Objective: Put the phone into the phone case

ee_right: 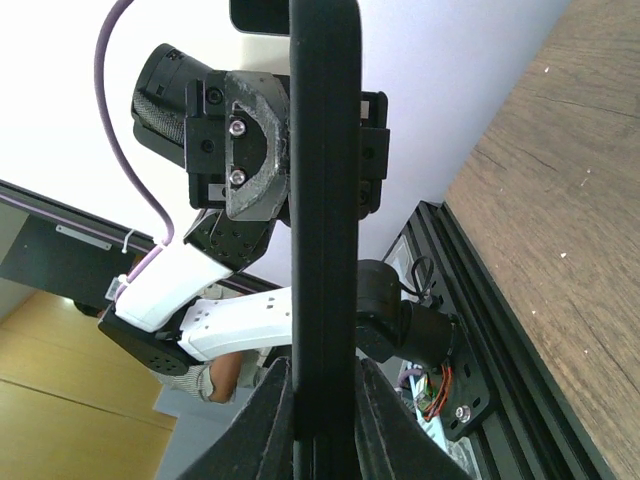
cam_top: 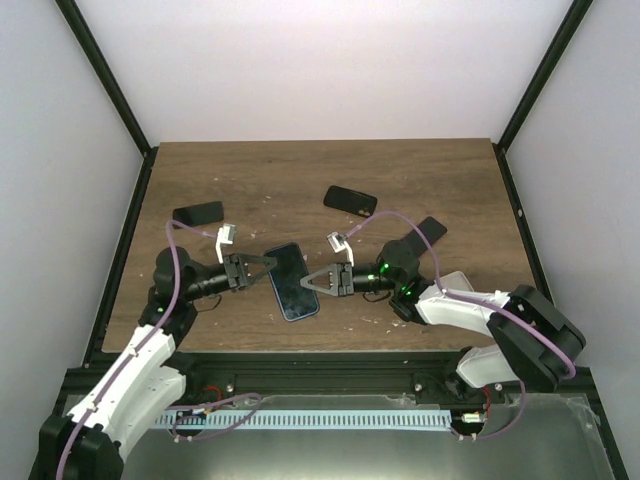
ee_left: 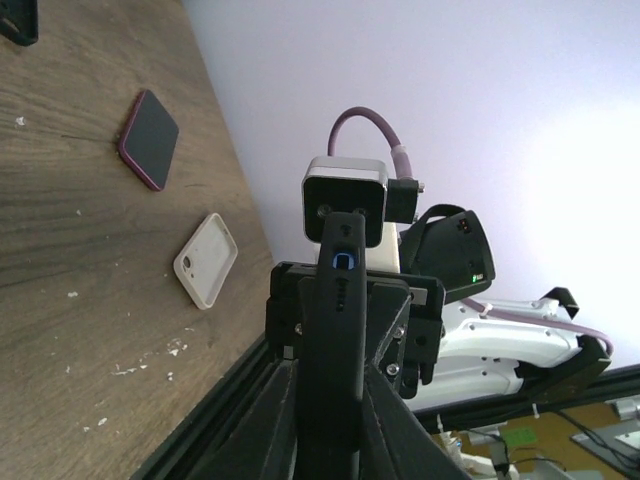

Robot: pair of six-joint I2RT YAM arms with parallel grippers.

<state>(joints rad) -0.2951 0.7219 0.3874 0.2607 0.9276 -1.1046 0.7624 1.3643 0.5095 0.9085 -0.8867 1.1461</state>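
Phone (cam_top: 292, 281) screen seen overhead; wrist views: edge only.

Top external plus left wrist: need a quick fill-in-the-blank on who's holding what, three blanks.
1. The blue-edged phone is clamped by ____ grippers at once.
2. In the top view the left gripper grips the phone's ____ edge, and the right gripper grips the opposite one.
3. In the left wrist view the beige case lies on the table, touched by ____ gripper.
Missing words: both; left; neither.
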